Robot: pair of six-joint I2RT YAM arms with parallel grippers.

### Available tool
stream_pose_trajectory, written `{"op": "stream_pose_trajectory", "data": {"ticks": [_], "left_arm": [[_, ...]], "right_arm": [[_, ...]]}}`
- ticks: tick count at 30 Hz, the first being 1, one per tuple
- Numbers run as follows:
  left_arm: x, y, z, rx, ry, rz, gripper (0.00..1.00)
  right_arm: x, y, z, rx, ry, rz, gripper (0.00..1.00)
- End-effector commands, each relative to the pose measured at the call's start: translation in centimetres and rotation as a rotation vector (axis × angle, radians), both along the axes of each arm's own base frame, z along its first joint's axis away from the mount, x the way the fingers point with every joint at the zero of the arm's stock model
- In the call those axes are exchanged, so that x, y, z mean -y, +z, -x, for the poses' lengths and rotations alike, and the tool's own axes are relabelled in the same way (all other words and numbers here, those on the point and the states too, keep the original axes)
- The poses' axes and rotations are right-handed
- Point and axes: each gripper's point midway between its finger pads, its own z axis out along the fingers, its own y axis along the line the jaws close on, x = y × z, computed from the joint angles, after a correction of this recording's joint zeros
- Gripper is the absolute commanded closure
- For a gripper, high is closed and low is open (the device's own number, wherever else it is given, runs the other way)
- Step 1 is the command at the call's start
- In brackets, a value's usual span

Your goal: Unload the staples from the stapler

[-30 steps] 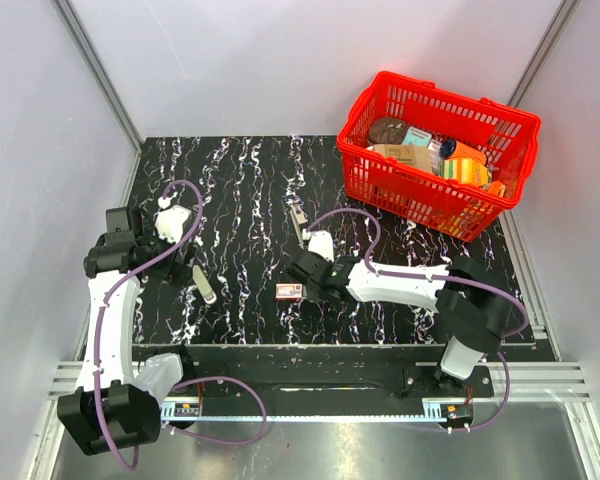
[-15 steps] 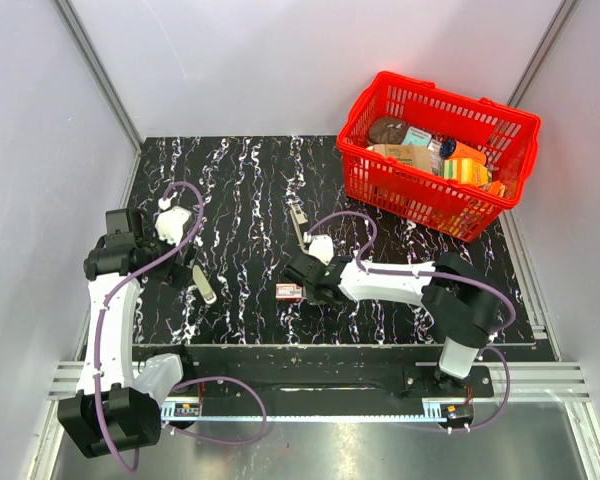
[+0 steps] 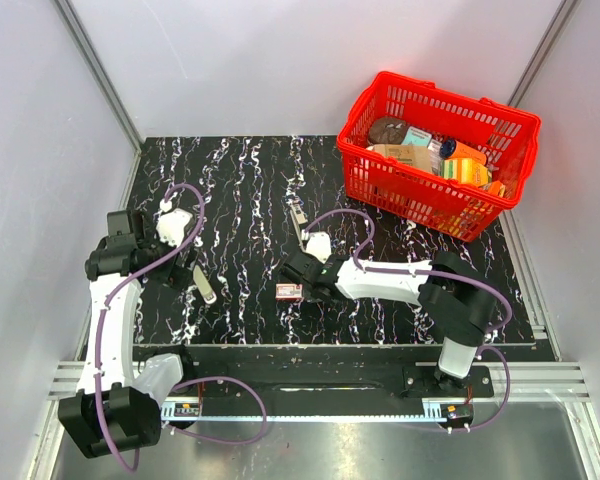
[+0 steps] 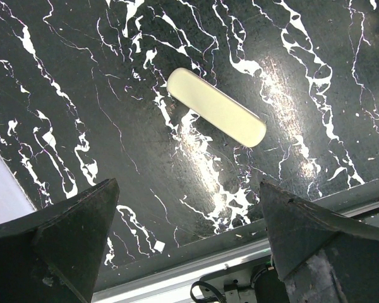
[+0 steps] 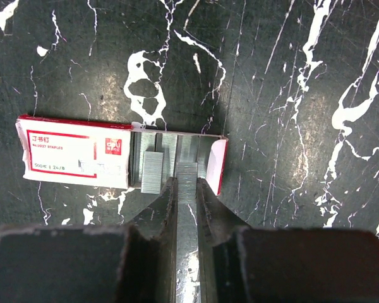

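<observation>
So my right gripper (image 5: 186,189) is pinched down to a narrow gap, and there's a short silver strip of staples (image 5: 187,174) clamped between the two fingers. The strip's front end pokes out past the fingertips. It sits right over the pulled-out tray (image 5: 216,165) of a small red-and-white cardboard staple box (image 5: 76,161). The tray sticks out toward the right of the wrist frame, and a few more silver staple strips (image 5: 153,170) lie in it side by side. I can't tell whether my strip is touching them or just above. In the overhead view the box sits a bit below the middle of the black white-veined marble tabletop (image 3: 240,180).

My left gripper (image 4: 188,187) is spread as wide as it goes and has nothing in it. It hangs over a cream, rounded oblong bar (image 4: 216,115) lying flat and diagonal in the upper middle of that wrist frame. From above that's on the left side of the table.

There's also a slim grey-and-dark elongated piece (image 3: 298,216) just above my right gripper in the overhead frame. Honestly can't tell which of those two is the stapler body.

A red plastic mesh basket (image 3: 405,195) full of groceries sits in the upper right corner.
</observation>
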Motion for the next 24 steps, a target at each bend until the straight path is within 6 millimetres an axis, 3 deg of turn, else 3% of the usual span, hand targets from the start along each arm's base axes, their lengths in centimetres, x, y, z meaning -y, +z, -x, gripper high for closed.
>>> {"op": "stream_pose_trajectory", "data": {"ticks": [1,9,24], "left_arm": [[-0.3,0.3,-0.3,0.039,-0.009,-0.022,0.01],[-0.4,0.5,-0.3,0.048,-0.012,-0.03,0.01],[-0.4,0.1,0.3,0.034,-0.019,-0.034,0.01]], "right_arm": [[-0.9,1.0,-1.5,0.054,-0.014,-0.009,0.98],[-0.7,0.8,-1.6,0.046,-0.021,0.0,0.83],[0.0,2.1,-1.6,0.079,-0.031,-0.033,0.81]]}}
